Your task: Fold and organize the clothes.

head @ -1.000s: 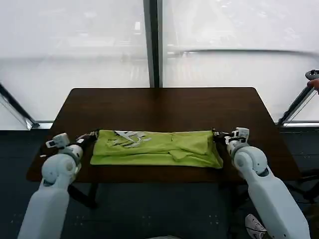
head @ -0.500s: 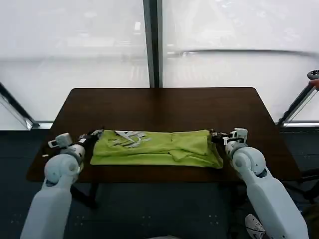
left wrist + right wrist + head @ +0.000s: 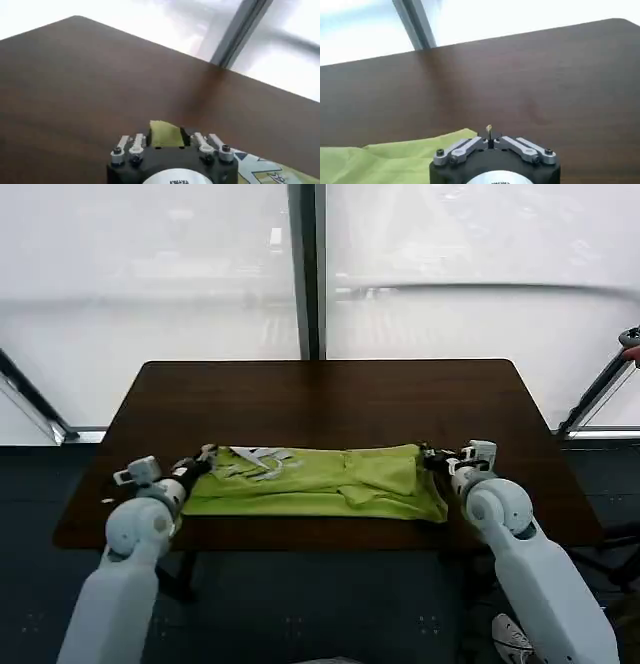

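Observation:
The lime-green T-shirt (image 3: 320,479) lies folded into a long band across the front part of the brown table (image 3: 330,399), its white print (image 3: 262,461) near the left end. My left gripper (image 3: 203,456) is at that left end, partly open around a corner of the cloth; in the left wrist view a green fold (image 3: 165,134) pokes out between the jaws. At the right end my right gripper (image 3: 430,456) is shut, and the right wrist view shows a sliver of cloth pinched at its tips (image 3: 489,131), with the shirt (image 3: 385,160) beside it.
The far half of the table is bare wood. A dark window post (image 3: 305,274) rises behind the table's back edge. Slanted dark bars stand off the table at the left (image 3: 30,399) and right (image 3: 595,394). Dark floor lies beyond the front edge.
My left arm has moved inward to the right, while the shirt's left end has stayed about where it was. The right arm has hardly moved.

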### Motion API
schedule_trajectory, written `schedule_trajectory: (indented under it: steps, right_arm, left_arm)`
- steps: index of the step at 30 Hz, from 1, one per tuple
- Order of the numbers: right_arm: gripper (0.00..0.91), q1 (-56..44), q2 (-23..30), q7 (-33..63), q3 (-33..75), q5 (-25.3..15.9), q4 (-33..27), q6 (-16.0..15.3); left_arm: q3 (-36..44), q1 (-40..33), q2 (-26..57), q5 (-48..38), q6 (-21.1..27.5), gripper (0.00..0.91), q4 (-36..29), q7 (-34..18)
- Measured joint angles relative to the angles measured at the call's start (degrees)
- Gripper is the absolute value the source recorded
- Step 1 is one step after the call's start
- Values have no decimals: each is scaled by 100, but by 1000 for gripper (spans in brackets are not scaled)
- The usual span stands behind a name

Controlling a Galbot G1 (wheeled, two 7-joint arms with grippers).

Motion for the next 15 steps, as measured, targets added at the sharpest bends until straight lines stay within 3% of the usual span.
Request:
schedule_trajectory:
  steps: [10,11,12,13,14,15]
  right_arm:
    - [0,18,18,-2,12,1,-55,23]
    - [0,16,26,-2,13,-2,-61,27]
    - [166,16,35,-1,13,-2,-67,32]
    - [790,16,48,-5,14,-2,-69,38]
    - [878,15,64,-21,15,-2,-69,47]
    - [878,11,70,-44,15,1,-67,64]
  left_arm:
    - [-92,-47,80,-9,-65,20,68,-9]
    - [-93,-47,79,-7,-70,839,71,-9]
    - [-94,-45,76,-3,-79,878,72,-10]
    - [-93,-42,69,12,-99,878,71,-9]
    - [-93,-39,61,42,-126,878,71,-9]
    - [-91,-37,56,89,-157,878,71,-3]
